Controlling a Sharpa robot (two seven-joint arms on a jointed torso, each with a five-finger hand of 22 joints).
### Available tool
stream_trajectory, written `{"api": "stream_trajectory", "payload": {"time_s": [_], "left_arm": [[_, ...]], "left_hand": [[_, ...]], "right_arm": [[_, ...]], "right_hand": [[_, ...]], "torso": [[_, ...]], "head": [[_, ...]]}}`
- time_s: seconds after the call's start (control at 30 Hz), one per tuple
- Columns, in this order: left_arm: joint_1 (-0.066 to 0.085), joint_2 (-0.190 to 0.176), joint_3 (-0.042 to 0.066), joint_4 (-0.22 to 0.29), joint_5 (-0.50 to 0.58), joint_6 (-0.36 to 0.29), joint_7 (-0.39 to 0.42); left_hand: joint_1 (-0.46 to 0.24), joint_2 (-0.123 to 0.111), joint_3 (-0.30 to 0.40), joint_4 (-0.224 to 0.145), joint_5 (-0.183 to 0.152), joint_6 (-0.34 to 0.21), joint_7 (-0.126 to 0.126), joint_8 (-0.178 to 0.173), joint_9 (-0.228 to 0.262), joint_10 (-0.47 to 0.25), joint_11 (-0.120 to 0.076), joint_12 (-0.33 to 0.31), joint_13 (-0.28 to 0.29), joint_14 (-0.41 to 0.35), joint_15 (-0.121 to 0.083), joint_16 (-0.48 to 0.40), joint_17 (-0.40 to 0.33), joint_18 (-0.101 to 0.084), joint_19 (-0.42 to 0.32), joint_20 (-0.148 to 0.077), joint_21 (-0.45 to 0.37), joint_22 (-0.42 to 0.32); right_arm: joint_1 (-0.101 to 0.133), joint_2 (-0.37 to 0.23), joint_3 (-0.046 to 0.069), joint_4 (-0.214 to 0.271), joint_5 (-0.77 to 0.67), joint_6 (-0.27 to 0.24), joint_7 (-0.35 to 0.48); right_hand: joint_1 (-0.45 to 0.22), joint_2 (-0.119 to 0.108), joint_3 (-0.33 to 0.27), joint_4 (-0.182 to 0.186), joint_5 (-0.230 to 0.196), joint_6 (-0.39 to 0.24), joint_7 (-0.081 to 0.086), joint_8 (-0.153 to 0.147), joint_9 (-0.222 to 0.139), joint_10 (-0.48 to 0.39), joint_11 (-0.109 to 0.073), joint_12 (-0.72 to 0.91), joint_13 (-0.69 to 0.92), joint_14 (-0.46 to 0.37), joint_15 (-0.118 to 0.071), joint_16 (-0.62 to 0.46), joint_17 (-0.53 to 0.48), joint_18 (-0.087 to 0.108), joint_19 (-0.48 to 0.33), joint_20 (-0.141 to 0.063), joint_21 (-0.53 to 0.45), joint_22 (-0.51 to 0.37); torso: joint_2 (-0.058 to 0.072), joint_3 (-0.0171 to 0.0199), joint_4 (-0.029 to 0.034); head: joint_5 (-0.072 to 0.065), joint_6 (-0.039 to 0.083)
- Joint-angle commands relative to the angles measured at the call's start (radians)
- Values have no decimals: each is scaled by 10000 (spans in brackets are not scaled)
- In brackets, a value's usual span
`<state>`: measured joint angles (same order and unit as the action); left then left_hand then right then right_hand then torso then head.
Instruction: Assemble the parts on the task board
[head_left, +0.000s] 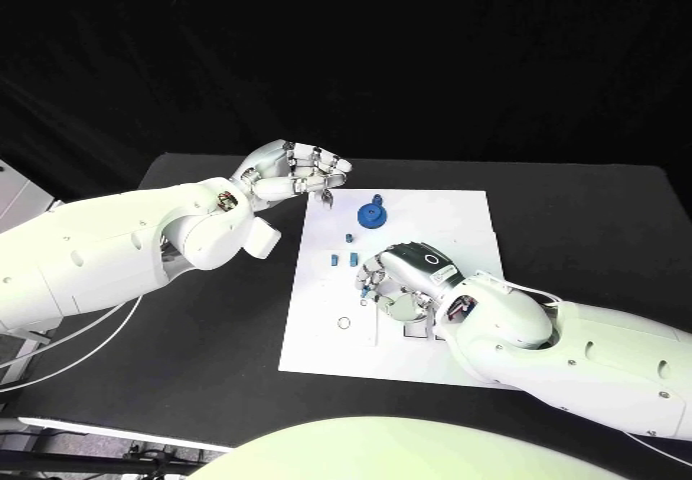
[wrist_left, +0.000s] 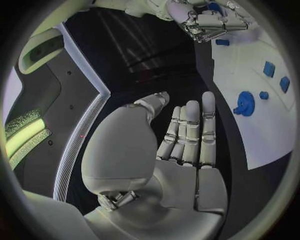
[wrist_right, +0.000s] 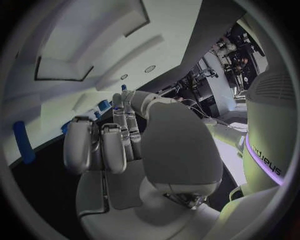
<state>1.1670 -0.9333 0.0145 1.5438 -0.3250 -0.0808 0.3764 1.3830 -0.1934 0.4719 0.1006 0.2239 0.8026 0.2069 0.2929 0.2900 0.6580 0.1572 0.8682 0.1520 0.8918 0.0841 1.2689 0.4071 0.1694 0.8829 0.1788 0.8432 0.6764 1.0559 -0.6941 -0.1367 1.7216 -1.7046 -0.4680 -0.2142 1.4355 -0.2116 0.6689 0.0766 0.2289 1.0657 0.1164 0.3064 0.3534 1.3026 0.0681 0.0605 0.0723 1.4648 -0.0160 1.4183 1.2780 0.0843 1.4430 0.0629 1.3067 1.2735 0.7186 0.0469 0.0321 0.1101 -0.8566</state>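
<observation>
The white task board (head_left: 440, 225) lies mid-table. A round blue part with a knob (head_left: 374, 213) sits near its far edge, and small blue parts (head_left: 351, 238) (head_left: 335, 259) lie just in front of it. My right hand (head_left: 405, 279) is over the board's middle with its fingers curled. In the right wrist view a small blue part (wrist_right: 123, 87) shows at the tips of thumb and finger, seemingly pinched. My left hand (head_left: 296, 170) hovers at the board's far left corner; its fingers (wrist_left: 190, 132) are partly curled, holding nothing. The left wrist view shows the round part (wrist_left: 245, 103) and my right hand (wrist_left: 209, 22).
Black table (head_left: 577, 215) surrounds the board on all sides. A small ring mark (head_left: 343, 322) and recesses show on the board's near half beside my right forearm (head_left: 577, 350). More blue parts (wrist_right: 24, 142) lie on the board in the right wrist view.
</observation>
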Motion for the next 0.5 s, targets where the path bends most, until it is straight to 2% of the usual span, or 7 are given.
{"api": "stream_trajectory", "payload": {"time_s": [0.03,0.37,0.5], "left_arm": [[4,26,4,32,36,42,26],[5,16,4,28,37,40,-7],[6,11,4,14,37,36,-22]], "left_hand": [[80,-3,-21,19,42,-72,137,29,-15,77,15,-68,-12,-5,39,-50,9,148,82,18,-68,-8],[77,-5,-29,30,42,-71,136,32,-17,86,16,-76,-21,-8,42,-57,8,147,86,20,-76,-15],[77,-5,-29,30,42,-71,136,32,-17,86,16,-76,-21,-8,42,-57,8,147,86,20,-76,-15]], "right_arm": [[-43,28,-3,4,-191,241,102],[-83,51,-12,12,-308,452,19],[-88,43,-17,35,-337,553,-5]], "right_hand": [[-21,76,0,-71,7,-9,50,33,0,219,-141,32,-2,618,-47,56,-1,-194,40,60,44,15],[-37,77,2,-83,-4,-12,57,31,7,215,-136,31,-4,616,-42,57,-4,-194,38,66,47,21],[-37,77,2,-83,-4,-12,57,31,7,215,-136,31,-4,616,-42,57,-4,-194,38,66,47,21]], "torso": [[-3,-6,-1],[-8,-11,-6],[-5,3,-8]], "head": [[57,-60],[107,-123],[134,-149]]}}
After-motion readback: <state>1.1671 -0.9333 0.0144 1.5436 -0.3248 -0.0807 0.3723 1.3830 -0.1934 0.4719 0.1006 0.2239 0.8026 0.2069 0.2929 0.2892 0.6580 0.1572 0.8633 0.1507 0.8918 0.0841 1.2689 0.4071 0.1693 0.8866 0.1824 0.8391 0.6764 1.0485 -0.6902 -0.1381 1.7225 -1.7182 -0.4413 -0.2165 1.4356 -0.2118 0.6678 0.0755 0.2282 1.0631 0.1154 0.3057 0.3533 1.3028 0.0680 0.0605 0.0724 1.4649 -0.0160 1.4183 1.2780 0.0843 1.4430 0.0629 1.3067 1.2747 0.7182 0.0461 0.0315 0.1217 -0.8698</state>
